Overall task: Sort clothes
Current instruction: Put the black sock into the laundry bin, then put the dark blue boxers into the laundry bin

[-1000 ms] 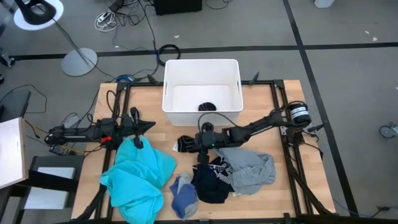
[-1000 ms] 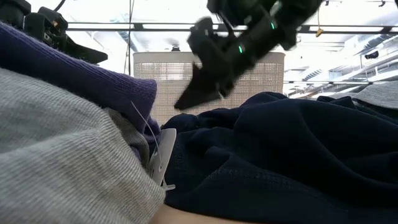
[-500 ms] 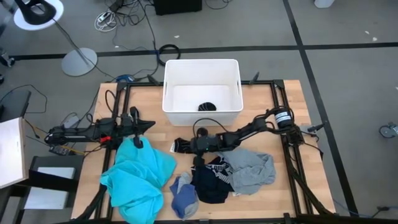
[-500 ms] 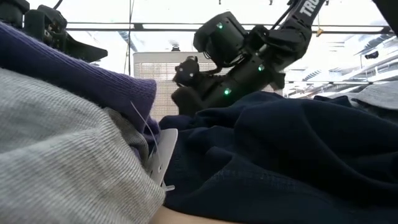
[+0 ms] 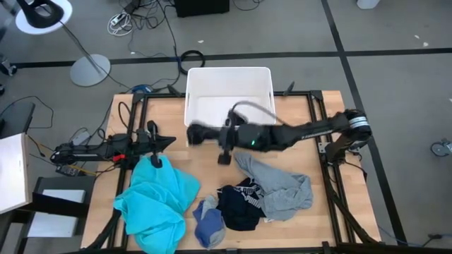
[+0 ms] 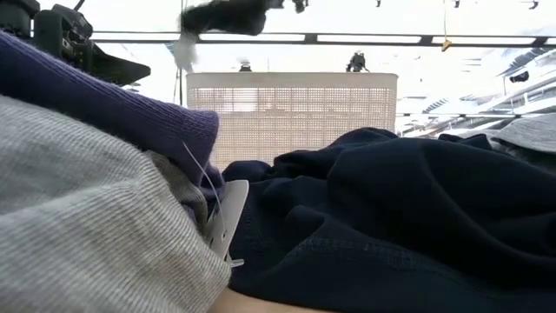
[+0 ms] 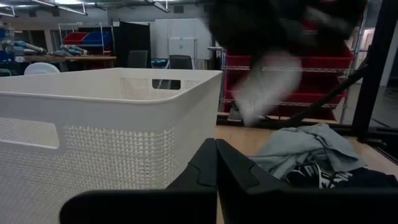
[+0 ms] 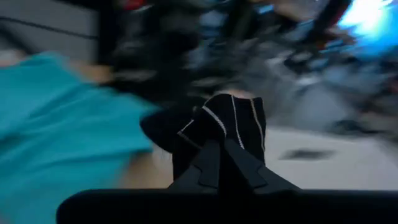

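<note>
My right gripper [image 5: 220, 135] hangs above the table just in front of the white bin [image 5: 229, 81], shut on a small black striped sock [image 5: 201, 134], which shows blurred in the high, low [image 6: 224, 16] and left wrist [image 7: 280, 37] views. On the table lie the turquoise shirt [image 5: 155, 201], the blue piece [image 5: 210, 222], the dark navy piece [image 5: 240, 206] and the grey top [image 5: 282, 185]. My left gripper [image 5: 167, 142] rests shut at the table's left, by the turquoise shirt's far edge. My right gripper pinches one end of the black striped sock [image 8: 219, 134] between its two fingers. The sock is lifted clear of the table and streams out past the fingertips toward the table's left. Blur hides how many layers are held.
The white bin's perforated wall [image 7: 106, 130] stands right before my left gripper. Black frame bars [image 5: 314, 120] run along the table's sides. The clothes pile fills the near middle; bare wood [image 5: 191, 159] lies between the pile and the bin.
My right gripper has come down on the black sock lying in front of the bin, shut on it, and swung up and toward the far edge. The sock has left the table and hangs in the air. The other clothes have stayed where they were.
</note>
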Tool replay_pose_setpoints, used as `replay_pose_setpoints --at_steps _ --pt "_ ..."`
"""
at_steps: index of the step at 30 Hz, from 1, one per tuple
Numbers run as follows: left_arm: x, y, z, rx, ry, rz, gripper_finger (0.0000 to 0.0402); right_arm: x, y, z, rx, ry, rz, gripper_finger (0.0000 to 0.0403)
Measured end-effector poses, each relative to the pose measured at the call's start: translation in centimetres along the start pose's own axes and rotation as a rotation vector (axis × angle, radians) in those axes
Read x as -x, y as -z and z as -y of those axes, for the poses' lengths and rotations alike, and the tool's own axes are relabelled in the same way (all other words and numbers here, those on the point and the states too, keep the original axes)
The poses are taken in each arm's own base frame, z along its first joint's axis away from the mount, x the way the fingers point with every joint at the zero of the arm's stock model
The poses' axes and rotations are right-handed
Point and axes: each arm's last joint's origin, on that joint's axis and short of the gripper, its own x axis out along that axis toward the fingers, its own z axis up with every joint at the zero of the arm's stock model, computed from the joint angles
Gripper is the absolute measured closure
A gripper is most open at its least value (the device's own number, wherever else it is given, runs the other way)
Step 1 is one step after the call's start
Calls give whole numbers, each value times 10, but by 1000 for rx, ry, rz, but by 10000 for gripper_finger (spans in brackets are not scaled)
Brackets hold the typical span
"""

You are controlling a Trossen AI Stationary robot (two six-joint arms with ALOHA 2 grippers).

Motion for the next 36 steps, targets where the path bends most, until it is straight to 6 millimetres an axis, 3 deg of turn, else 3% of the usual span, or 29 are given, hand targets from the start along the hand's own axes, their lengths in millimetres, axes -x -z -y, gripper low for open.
replay_pose_setpoints --at_steps 6,10,13,17,23,26,29,36 --pt "0 0 0 0 0 -1 400 16 -9 58 -84 214 -33 396" --pt "0 0 0 0 0 -1 400 10 15 88 -274 278 -180 394" --pt "0 0 0 0 0 0 400 7 35 103 -414 235 -306 378" --pt "0 0 0 0 0 -1 400 6 47 114 -495 109 -388 328" --pt "0 0 0 0 0 -1 400 26 30 126 -558 84 -296 252" --pt "0 0 0 0 0 -1 400 40 17 119 -565 -20 -255 233" --pt "0 0 0 0 0 0 400 51 5 96 -543 -134 -229 226" --pt "0 0 0 0 0 -1 400 44 12 10 -361 -298 -292 234"
